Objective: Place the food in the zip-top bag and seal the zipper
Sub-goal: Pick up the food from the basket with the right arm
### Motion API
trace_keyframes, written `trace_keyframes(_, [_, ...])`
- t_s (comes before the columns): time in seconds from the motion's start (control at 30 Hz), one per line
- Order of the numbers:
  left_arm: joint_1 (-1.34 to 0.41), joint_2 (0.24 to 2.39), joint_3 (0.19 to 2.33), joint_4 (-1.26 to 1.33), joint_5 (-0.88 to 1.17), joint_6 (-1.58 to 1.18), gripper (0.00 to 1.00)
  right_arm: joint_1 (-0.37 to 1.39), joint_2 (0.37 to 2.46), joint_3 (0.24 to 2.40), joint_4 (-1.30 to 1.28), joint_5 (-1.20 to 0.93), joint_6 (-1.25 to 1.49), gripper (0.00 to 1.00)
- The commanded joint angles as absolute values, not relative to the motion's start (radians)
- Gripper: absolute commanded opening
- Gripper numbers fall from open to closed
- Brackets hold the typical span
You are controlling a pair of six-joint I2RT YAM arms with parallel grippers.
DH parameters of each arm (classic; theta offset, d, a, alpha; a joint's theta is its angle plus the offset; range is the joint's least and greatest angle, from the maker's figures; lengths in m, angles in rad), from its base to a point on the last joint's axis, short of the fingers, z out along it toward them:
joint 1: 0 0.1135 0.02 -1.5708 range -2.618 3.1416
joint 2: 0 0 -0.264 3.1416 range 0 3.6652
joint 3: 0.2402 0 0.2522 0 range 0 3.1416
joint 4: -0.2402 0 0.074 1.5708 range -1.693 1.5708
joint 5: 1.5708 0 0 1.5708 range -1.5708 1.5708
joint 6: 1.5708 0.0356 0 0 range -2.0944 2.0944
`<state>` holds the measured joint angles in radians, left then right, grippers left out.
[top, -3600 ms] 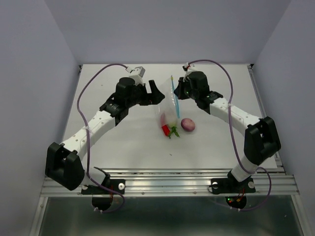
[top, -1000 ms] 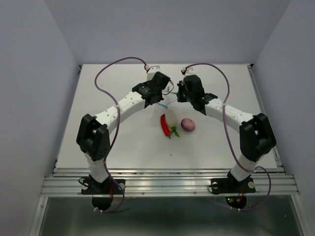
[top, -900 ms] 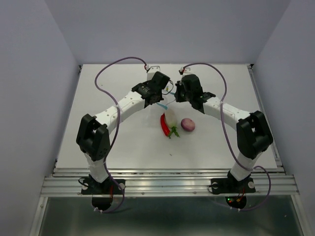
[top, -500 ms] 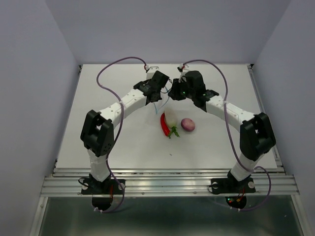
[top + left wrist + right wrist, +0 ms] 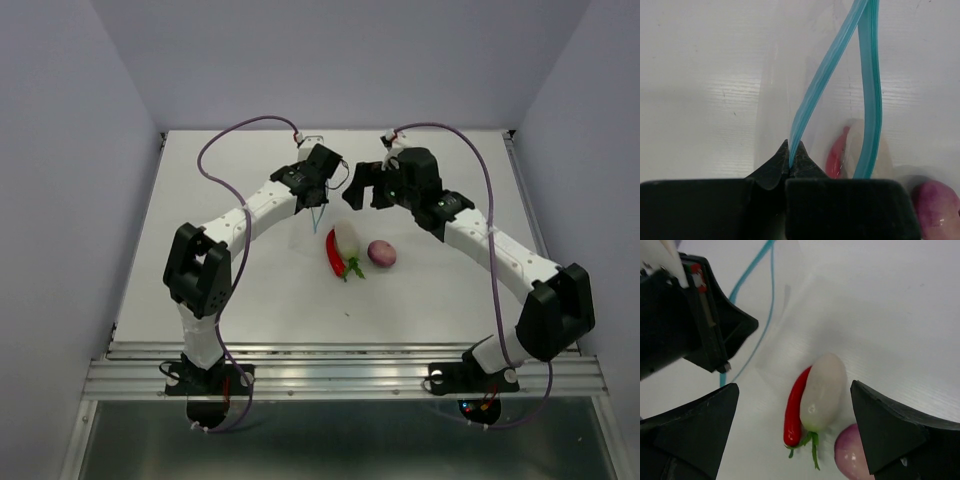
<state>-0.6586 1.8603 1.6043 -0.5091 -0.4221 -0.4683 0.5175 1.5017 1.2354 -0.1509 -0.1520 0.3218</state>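
Observation:
My left gripper is shut on one light-blue strip of the zipper. The clear zip-top bag hangs from it toward the table, and the two zipper strips stand apart. The white egg-shaped vegetable and red chili lie side by side at the bag's lower end. They show through the plastic in the left wrist view, but I cannot tell if they are inside. The purplish-pink ball lies outside, just right of them. My right gripper is open above the food, holding nothing.
White table with raised rails along the near edge and grey walls around. Purple cables loop over both arms at the back. The left arm's black gripper body sits close to the right gripper's left finger.
The right gripper has opened, let go of the bag's zipper and drawn back to the right. The left gripper stays shut on the zipper strip; the food has not moved.

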Motion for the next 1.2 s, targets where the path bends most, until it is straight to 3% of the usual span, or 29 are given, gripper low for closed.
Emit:
trace_keyframes(0.0, [-0.65, 1.83, 1.592, -0.46, -0.397, -0.431, 0.0, 0.512, 1.434, 1.144, -0.293, 0.039, 0.302, 1.0])
trace_keyframes(0.13, [-0.65, 1.815, 1.565, -0.405, -0.339, -0.394, 0.0, 0.512, 1.448, 1.109, -0.403, 0.13, 0.287, 1.0])
trace_keyframes(0.4, [-0.647, 1.832, 1.562, -0.376, -0.301, -0.37, 0.0, 0.512, 1.508, 1.083, -0.452, 0.095, 0.224, 1.0])
trace_keyframes(1.17, [-0.64, 1.83, 1.588, -0.416, -0.313, -0.383, 0.0, 0.522, 1.624, 1.049, -0.425, 0.026, 0.16, 1.0])
